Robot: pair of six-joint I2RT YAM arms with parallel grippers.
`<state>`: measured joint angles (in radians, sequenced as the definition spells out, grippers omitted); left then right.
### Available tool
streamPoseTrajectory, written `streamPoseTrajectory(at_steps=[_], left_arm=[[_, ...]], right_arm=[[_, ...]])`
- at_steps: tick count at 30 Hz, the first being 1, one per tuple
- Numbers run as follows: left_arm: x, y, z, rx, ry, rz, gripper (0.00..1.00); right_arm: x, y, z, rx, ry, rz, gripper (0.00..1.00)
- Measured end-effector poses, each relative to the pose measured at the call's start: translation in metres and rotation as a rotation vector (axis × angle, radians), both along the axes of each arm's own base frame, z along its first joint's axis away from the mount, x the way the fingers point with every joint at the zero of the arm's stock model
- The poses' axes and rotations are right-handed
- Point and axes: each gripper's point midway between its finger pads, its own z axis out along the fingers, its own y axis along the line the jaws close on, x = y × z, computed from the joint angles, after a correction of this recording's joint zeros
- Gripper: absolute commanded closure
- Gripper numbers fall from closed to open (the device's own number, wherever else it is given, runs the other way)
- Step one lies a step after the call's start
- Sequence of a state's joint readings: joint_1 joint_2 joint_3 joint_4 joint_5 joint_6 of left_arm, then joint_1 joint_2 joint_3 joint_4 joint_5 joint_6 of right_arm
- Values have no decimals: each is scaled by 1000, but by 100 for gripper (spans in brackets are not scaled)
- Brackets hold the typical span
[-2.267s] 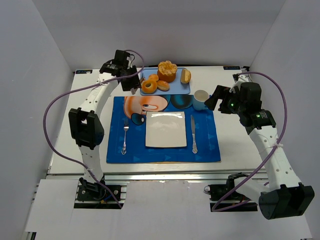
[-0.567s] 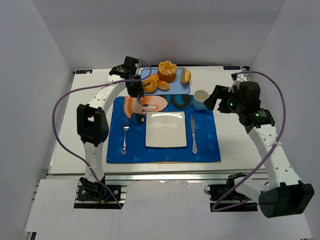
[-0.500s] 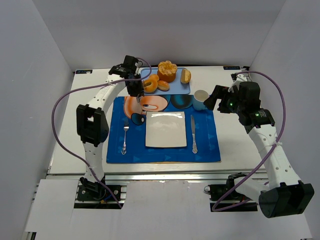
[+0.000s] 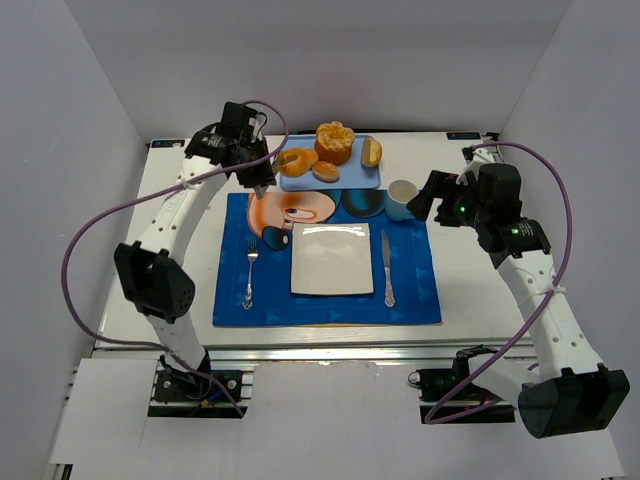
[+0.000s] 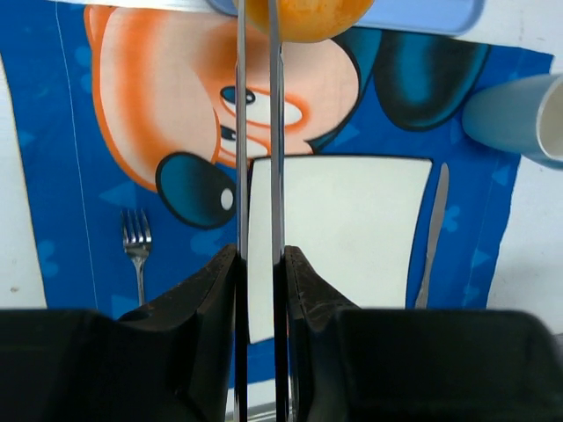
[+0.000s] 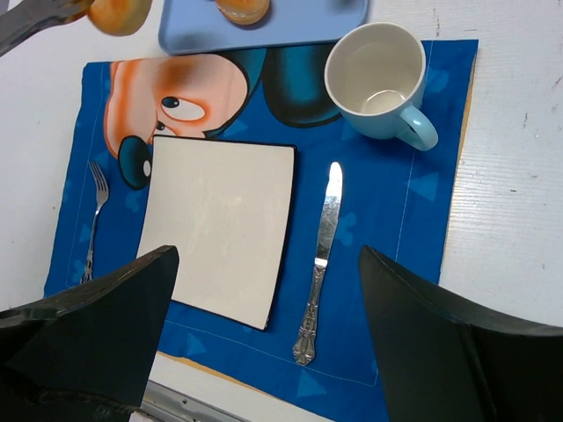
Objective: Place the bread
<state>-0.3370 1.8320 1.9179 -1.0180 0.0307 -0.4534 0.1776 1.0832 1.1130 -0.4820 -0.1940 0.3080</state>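
Note:
The bread (image 4: 294,160) is a golden-brown ring. My left gripper (image 4: 281,164) is shut on it and holds it in the air over the left end of the blue tray (image 4: 352,180). In the left wrist view the two thin finger blades pinch the bread (image 5: 308,16) at the top edge, above the placemat. The bread also shows in the right wrist view (image 6: 116,14). My right gripper (image 4: 427,200) is open and empty, hovering by the mug (image 4: 402,194); its jaws (image 6: 266,259) stand wide apart over the knife (image 6: 322,237).
A white square plate (image 4: 331,258) lies mid-placemat (image 4: 420,290), with a fork (image 4: 248,270) to its left and the knife (image 4: 387,266) to its right. The tray holds a tall orange muffin-like bun (image 4: 335,142), two small rolls (image 4: 326,171) (image 4: 371,152) and a cut piece of bread.
My left gripper has closed on the bread and raised it off the tray, shifting slightly back and left. The left elbow swung out to the left. The right arm has not moved.

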Motion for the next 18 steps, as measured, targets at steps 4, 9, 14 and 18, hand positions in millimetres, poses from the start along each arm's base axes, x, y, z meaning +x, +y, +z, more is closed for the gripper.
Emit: streamPoseTrajectory(at_steps=[4, 9, 14, 18], left_arm=[[-32, -2, 16, -12, -18, -31, 92], [-82, -42, 16, -25, -1, -139, 92], [-136, -91, -16, -15, 67, -265, 92], [-171, -98, -56, 20, 152, -283, 92]], right_arm=[[-2, 0, 5, 4, -12, 2, 11], [-4, 1, 16, 11, -38, 3, 11], [-9, 0, 25, 15, -59, 3, 11], [-14, -1, 30, 17, -70, 3, 11]])
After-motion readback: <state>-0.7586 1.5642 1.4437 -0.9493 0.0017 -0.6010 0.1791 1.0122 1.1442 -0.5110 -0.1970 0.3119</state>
